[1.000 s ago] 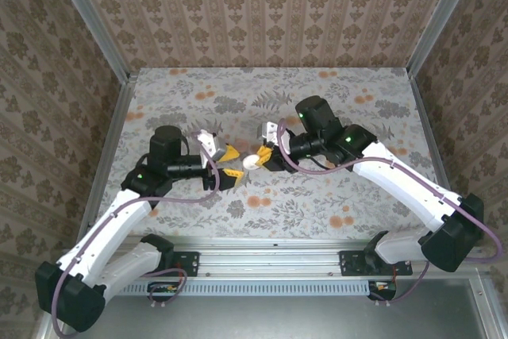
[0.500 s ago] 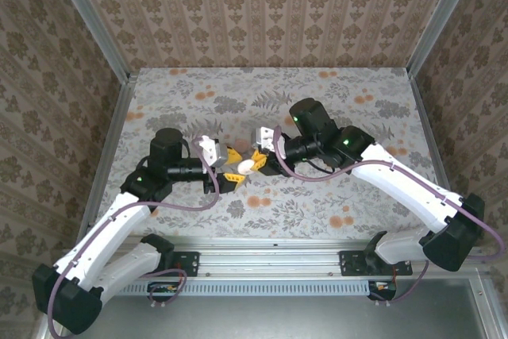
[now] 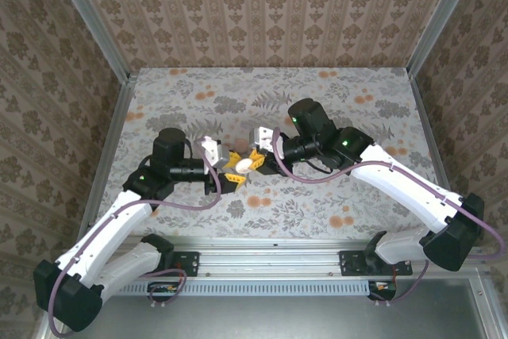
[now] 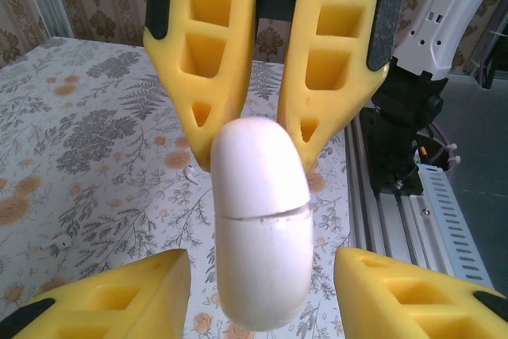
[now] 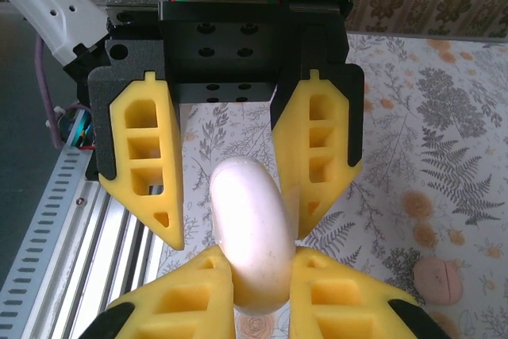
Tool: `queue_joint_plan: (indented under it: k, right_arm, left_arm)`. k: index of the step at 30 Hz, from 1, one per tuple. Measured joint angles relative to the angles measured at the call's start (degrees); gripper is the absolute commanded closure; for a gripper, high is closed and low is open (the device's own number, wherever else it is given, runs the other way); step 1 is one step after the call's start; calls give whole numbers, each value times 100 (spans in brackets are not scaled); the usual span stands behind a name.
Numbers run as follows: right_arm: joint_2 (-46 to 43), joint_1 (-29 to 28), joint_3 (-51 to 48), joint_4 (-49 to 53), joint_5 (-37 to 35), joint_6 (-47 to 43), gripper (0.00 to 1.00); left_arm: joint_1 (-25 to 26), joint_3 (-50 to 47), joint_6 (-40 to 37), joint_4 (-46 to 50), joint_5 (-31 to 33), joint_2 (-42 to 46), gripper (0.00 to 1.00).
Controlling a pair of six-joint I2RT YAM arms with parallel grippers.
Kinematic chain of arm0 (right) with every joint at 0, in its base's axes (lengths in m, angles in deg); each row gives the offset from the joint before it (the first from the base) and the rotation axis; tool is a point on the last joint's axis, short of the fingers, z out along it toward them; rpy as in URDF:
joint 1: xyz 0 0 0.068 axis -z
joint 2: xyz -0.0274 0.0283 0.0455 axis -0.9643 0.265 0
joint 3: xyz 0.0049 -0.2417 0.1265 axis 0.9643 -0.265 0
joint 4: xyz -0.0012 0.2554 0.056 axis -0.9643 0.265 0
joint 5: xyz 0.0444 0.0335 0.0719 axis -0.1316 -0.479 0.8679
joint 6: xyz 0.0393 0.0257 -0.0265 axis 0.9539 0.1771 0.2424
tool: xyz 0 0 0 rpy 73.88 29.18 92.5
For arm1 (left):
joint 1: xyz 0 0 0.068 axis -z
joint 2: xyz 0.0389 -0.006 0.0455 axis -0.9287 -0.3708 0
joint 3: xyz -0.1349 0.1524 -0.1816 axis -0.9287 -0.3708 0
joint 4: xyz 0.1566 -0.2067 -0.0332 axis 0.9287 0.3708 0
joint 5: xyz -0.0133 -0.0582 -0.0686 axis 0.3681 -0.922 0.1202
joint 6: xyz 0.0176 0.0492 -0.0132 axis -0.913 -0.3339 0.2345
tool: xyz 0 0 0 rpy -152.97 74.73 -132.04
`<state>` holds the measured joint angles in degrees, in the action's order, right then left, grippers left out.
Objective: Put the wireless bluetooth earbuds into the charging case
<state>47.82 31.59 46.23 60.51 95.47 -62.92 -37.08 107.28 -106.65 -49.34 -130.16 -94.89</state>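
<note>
Above the middle of the tabletop [image 3: 333, 93], in the top view, my left end effector [image 3: 232, 170] and my right end effector [image 3: 258, 156] meet nose to nose. The white charging case [image 3: 247, 163] sits between them.

In the left wrist view, my left fingers [image 4: 103, 295] are spread wide on both sides of the case and do not touch it. The case is a smooth pill shape, held up off the tabletop. Its long way runs straight from my left end effector to my right one. A thin line goes around its middle, so I think the lid is shut. Two tiny white bits that look like the earbuds [image 4: 62, 240] lie on the tabletop, well apart from the case.

In the right wrist view, my right fingers [image 5: 190, 299] squeeze one end of the case. The other end pokes out between the spread left fingers.

I think the job is near its start: the case must open, and both earbuds must go in.
</note>
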Motion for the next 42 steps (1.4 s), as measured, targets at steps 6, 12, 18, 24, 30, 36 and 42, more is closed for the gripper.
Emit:
queue_joint_plan:
  k: [6,12,18,24,30,36,42]
  right_arm:
    - [98,-24,2,7,-4,-4,83]
    - [118,-52,31,24,-4,-17,83]
    - [118,-52,31,31,-20,0,80]
    - [116,-83,31,-7,-184,149,68]
    - [13,-50,26,-81,-376,334,68]
    - [-149,205,17,-457,-581,544,67]
    - [-179,284,-35,-623,-599,649,66]
  left_arm:
    - [0,0,37,-52,-44,0,62]
    - [4,0,46,-142,-42,0,75]
    - [7,0,31,-127,4,0,83]
    - [33,0,33,-129,50,0,83]
    - [33,0,31,-122,81,7,83]
    - [107,0,28,-109,44,44,83]
    - [107,-48,46,-267,28,140,84]
